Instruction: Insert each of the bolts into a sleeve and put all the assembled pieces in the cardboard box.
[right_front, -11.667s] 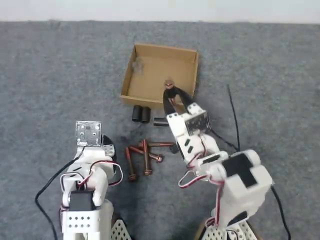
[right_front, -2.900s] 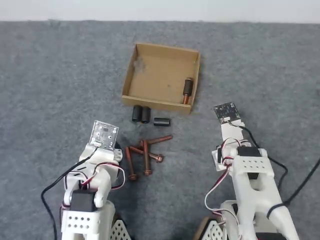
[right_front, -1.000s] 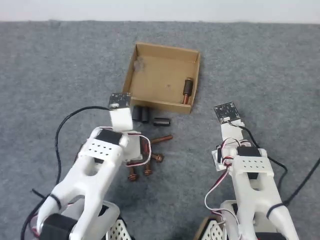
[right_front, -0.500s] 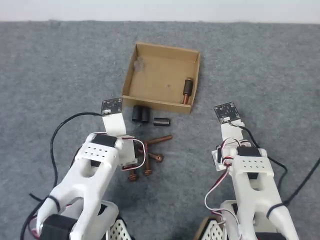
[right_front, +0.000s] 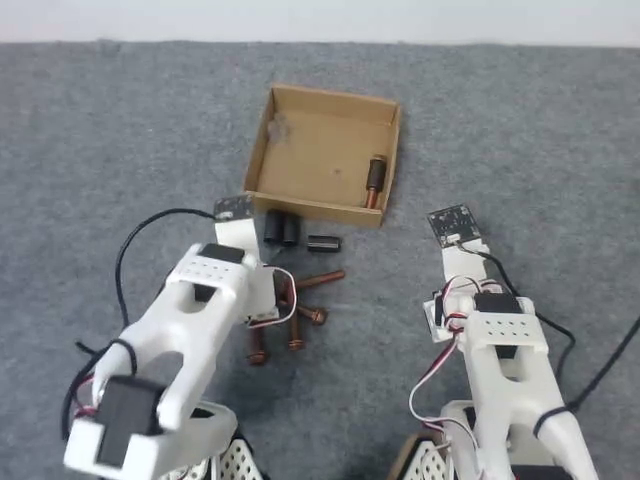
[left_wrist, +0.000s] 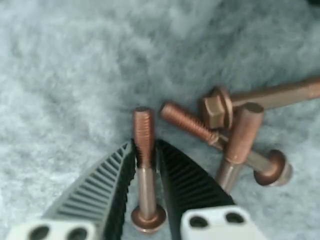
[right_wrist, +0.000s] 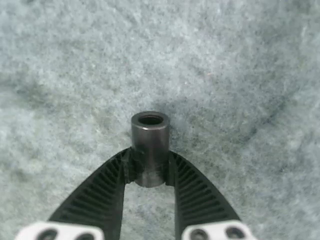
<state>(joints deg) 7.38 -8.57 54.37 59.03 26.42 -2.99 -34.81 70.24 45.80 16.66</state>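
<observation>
Left wrist view: left tool (left_wrist: 144, 146) grips bolt (left_wrist: 143, 125) | right wrist view: right tool (right_wrist: 149, 159) grips sleeve (right_wrist: 150, 136)

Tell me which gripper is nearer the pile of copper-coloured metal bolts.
Left. The left gripper is in the pile, clamping one bolt; the right gripper holds a black cylindrical sleeve well off to the pile's right.

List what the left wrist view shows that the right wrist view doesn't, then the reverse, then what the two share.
Left wrist view: the left hand closed on a copper bolt, with three loose bolts heaped close beside it.
Right wrist view: the right hand gripping a black sleeve, its open bore showing at the free end.
Both: a hand closed on one part, over grey carpet.
</observation>
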